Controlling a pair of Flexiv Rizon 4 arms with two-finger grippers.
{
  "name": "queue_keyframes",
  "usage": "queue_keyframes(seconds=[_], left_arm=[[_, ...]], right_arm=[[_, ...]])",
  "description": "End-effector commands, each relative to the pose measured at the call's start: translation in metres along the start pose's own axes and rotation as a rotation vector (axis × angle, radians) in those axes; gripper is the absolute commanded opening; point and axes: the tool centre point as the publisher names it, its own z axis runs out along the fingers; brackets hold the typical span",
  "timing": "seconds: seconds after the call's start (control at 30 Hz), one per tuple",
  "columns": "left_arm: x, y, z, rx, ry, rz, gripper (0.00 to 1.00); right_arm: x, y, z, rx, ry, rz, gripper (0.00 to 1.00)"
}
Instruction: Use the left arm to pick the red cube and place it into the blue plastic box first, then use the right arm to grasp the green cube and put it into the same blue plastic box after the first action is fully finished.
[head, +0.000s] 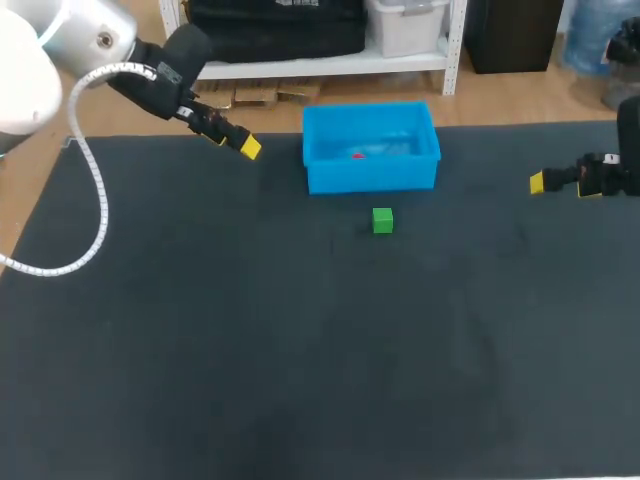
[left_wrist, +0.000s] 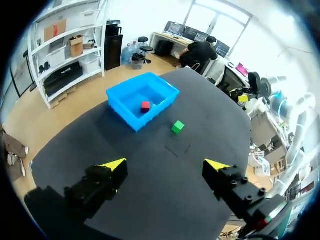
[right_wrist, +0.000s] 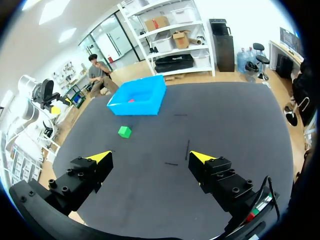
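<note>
The red cube (left_wrist: 145, 105) lies inside the blue plastic box (head: 370, 178), on its floor and clear of the walls. The box stands at the far middle of the dark table (head: 250, 350). The green cube (head: 382, 220) sits on the table just in front of the box's near wall, not touching it. The left hand (left_wrist: 165, 167) hangs over the far left of the table, well apart from the box, its yellow-tipped fingers spread wide with nothing between them. The right hand (right_wrist: 150, 157) is at the table's right side, well apart from the green cube, fingers likewise spread and holding nothing.
</note>
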Motion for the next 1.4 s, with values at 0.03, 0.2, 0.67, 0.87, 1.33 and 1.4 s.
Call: queue_keyframes(seconds=[0.03, 0.2, 0.67, 0.87, 1.33, 1.4], left_arm=[[0.001, -0.001, 0.0, -0.002, -0.003, 0.0, 1.0], [0.001, -0.001, 0.0, -0.002, -0.003, 0.0, 1.0], [0.001, -0.001, 0.0, -0.002, -0.003, 0.0, 1.0], [0.001, -0.001, 0.0, -0.002, -0.003, 0.0, 1.0], [0.001, -0.001, 0.0, -0.002, -0.003, 0.0, 1.0], [0.001, -0.001, 0.0, -0.002, -0.003, 0.0, 1.0]], right_arm=[[0.0, 0.0, 0.0, 0.0, 0.001, 0.0, 1.0], [0.0, 0.0, 0.0, 0.0, 0.001, 0.0, 1.0], [0.0, 0.0, 0.0, 0.0, 0.001, 0.0, 1.0], [-0.002, 0.005, 0.003, -0.007, -0.003, 0.0, 1.0], [-0.007, 0.032, 0.018, 0.023, 0.034, -0.037, 1.0], [-0.01, 0.036, 0.02, 0.032, 0.04, -0.039, 1.0]])
